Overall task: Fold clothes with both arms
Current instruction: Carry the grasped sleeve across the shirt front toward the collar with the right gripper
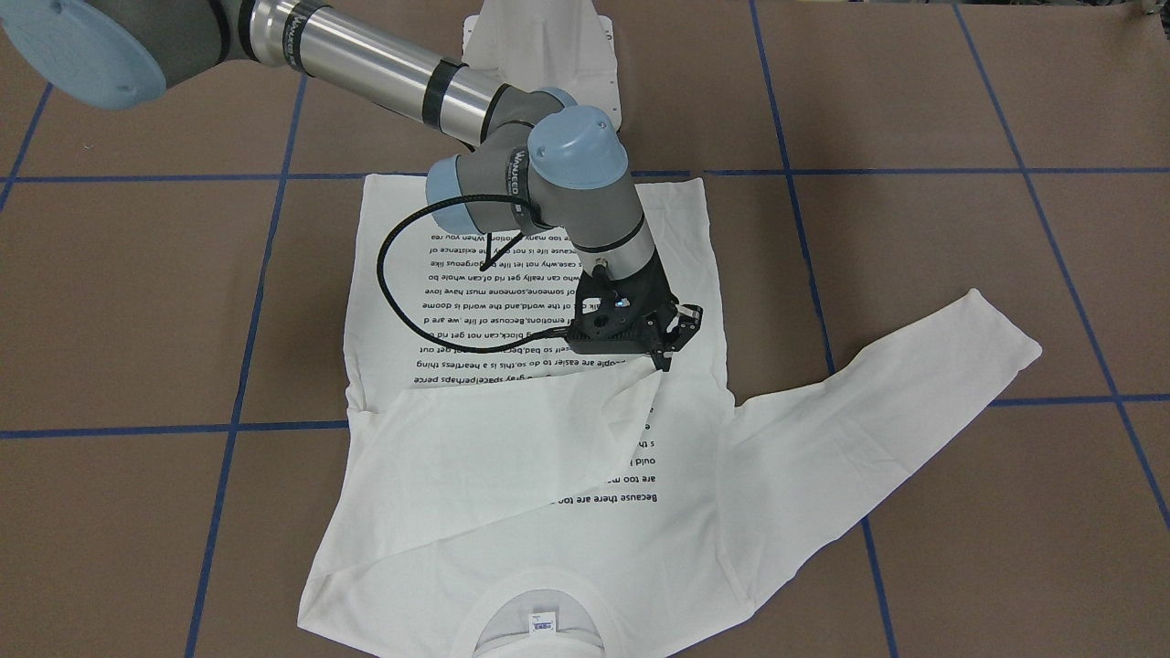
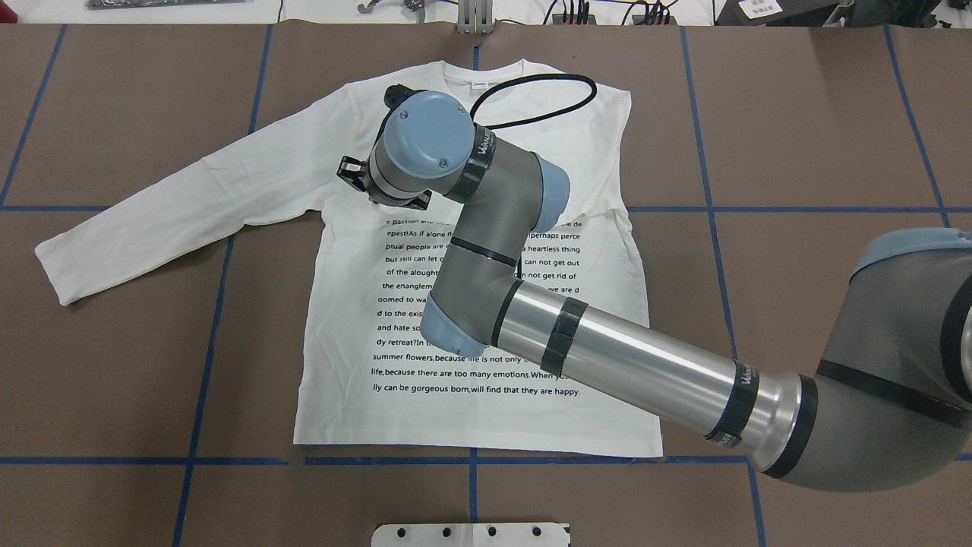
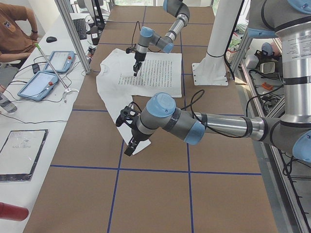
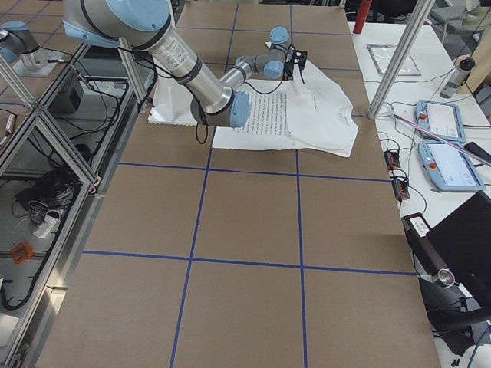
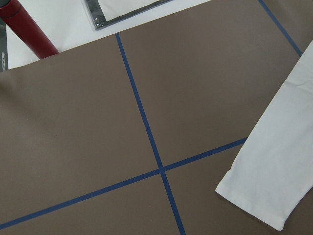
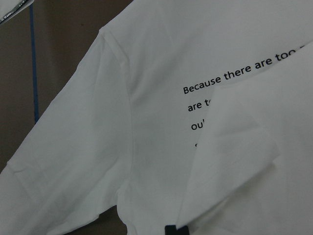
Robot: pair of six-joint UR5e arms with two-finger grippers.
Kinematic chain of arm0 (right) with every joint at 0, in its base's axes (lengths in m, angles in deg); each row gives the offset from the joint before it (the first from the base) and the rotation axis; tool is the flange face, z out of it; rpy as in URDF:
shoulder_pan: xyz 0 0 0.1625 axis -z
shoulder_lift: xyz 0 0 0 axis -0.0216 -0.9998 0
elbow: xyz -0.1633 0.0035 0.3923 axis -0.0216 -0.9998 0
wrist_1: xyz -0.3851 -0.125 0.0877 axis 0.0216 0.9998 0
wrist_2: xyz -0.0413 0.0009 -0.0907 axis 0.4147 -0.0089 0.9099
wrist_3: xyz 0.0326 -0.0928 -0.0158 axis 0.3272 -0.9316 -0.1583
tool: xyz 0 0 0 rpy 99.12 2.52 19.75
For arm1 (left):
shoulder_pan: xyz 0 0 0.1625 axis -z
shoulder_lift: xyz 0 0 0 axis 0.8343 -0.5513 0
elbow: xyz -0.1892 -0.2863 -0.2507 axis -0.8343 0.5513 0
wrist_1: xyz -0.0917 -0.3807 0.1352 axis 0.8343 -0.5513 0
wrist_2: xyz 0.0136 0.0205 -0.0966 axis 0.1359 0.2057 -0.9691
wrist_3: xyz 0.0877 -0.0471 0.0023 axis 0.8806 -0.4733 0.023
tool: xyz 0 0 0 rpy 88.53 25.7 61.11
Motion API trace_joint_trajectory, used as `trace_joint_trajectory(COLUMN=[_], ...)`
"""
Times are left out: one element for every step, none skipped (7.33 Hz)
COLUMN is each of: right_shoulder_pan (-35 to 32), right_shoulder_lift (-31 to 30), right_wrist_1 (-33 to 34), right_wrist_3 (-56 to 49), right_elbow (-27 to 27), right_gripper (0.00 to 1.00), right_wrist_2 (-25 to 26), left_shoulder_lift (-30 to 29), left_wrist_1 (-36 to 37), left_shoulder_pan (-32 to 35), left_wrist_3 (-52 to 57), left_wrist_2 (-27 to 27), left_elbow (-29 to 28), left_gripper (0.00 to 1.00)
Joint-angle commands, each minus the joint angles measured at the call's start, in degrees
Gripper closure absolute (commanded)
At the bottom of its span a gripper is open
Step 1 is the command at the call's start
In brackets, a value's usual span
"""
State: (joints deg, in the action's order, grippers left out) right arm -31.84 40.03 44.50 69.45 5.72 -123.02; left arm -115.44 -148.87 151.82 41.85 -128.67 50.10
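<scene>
Right gripper pointed tip-down at the cuff end of the folded sleeve, which lay across the upper print lines. Its jaws pinched the cloth. Left gripper hung near the cuff of the outstretched sleeve, its jaw state unreadable from the side view. White T-shirt lay print-up on the brown table, collar away from the robot.
</scene>
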Motion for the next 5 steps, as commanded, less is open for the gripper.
trace_joint_trajectory(right_shoulder_pan=[1.76, 1.95, 2.21, 2.73, 2.74], right_shoulder_lift=[1.43, 1.61, 1.87, 1.87, 1.79], right_wrist_1=[-0.63, -0.63, -2.28, -4.04, -4.23], right_wrist_3=[-0.10, -0.10, -0.10, -0.10, -0.10], right_elbow=[-1.13, -1.13, -1.13, -1.56, -1.57], right_gripper=[1.00, 1.00, 1.00, 1.00, 1.00], right_wrist_2=[0.65, 0.66, 0.74, 1.35, 1.62], left_shoulder_lift=[0.00, 0.00, 0.00, 0.00, 0.00], left_wrist_1=[-0.09, -0.09, -0.09, -0.09, -0.09], left_shoulder_pan=[0.00, 0.00, 0.00, 0.00, 0.00], left_wrist_3=[0.01, 0.01, 0.01, 0.01, -0.17], left_wrist_2=[0.00, 0.00, 0.00, 0.00, 0.00], left_elbow=[0.01, 0.01, 0.10, 0.36, 0.36], left_gripper=[0.00, 0.00, 0.00, 0.00, 0.00])
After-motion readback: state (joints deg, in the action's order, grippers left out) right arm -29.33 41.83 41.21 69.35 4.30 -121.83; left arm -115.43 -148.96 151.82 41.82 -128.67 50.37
